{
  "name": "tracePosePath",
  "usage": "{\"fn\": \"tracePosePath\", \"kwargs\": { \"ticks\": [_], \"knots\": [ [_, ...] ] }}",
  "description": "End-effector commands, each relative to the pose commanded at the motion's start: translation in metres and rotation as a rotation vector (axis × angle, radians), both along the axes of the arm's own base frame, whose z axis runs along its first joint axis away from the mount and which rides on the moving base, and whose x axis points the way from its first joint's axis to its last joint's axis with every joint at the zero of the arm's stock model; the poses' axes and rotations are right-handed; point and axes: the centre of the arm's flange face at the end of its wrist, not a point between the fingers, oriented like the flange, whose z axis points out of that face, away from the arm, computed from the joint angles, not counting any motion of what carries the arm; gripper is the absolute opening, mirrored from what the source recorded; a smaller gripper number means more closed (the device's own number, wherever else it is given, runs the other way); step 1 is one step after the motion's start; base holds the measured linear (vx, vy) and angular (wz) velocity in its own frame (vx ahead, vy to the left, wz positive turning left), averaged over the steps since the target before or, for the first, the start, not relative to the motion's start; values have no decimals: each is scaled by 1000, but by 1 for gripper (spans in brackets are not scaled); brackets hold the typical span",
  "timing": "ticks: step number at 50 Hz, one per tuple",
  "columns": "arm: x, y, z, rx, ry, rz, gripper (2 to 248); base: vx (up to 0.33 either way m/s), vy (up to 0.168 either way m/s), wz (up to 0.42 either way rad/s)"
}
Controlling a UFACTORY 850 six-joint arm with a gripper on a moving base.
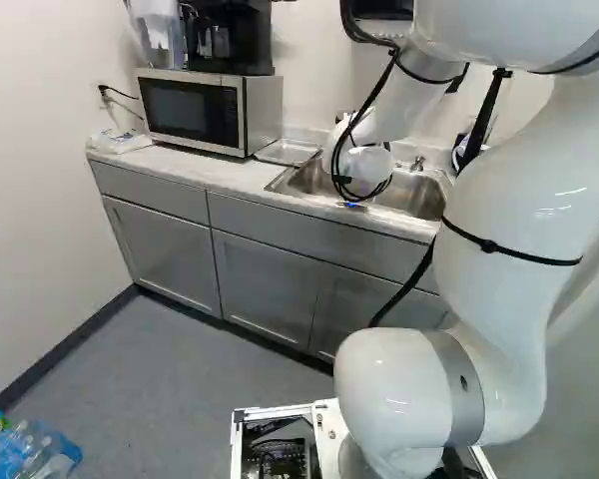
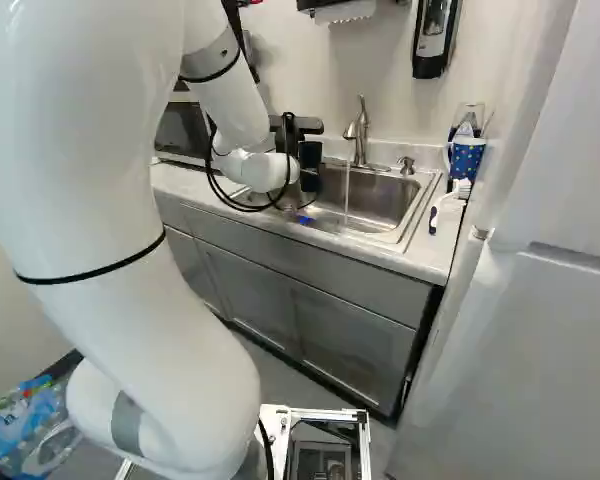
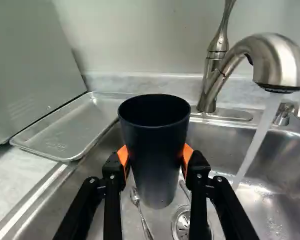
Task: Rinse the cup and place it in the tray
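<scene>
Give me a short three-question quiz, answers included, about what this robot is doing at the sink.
1. Pick one: what is the robot's hand gripping?
a) a bottle
b) a dark cup
c) a sponge

2. True or false: the water running from the faucet is falling into that cup.

3. Name it: which shallow metal thing lies between the microwave and the sink?

Key:
1. b
2. False; it falls beside the cup, into the sink.
3. The tray
</scene>
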Motion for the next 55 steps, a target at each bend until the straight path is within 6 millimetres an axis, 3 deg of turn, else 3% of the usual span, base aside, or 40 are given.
{"fn": "tracePosePath", "kwargs": {
  "ticks": [14,55],
  "knots": [
    [-2,-21,-15,5,30,-41,122,0,0,0],
    [-23,-82,-10,-11,-28,-171,122,0,0,0]
  ]
}}
